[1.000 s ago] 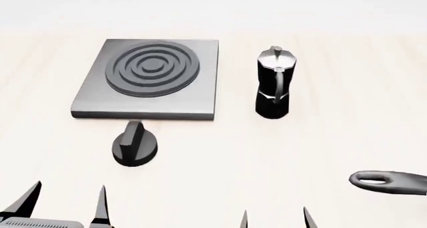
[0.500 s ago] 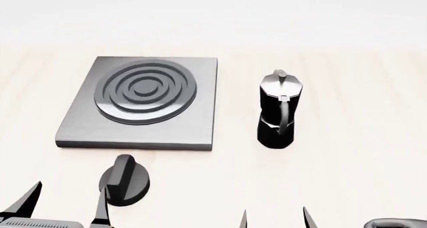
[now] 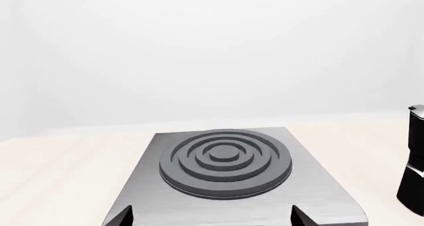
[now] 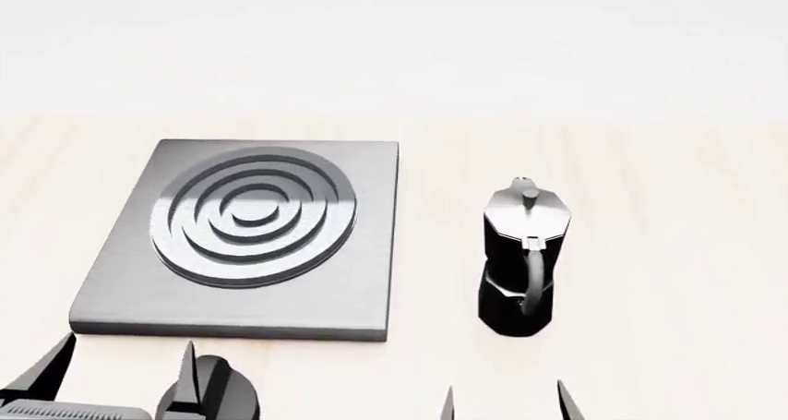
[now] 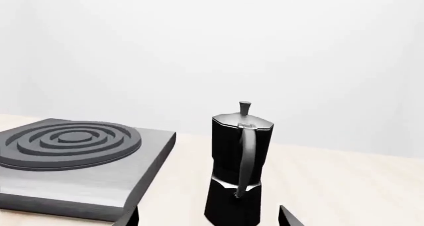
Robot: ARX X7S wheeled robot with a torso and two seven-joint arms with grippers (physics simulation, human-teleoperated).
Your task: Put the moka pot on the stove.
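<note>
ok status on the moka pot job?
Both grippers open, empty. Moka pot upright on table, right of stove, not touching. Right gripper lined up with pot; path clear.

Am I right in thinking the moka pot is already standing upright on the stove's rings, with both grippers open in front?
Not quite: the moka pot stands upright on the table beside the stove, not on its rings, as the head view shows. The left gripper and right gripper are indeed open.

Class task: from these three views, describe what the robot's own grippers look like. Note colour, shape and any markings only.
Only fingertips show. The left gripper has two slim, glossy black fingers tapering to sharp points, with a pale grey ribbed piece at its base. The right gripper shows two thinner dark spikes with lighter edges. In both wrist views the tips appear as small dark triangular wedges. No cables, markings or arm links are visible.
</note>
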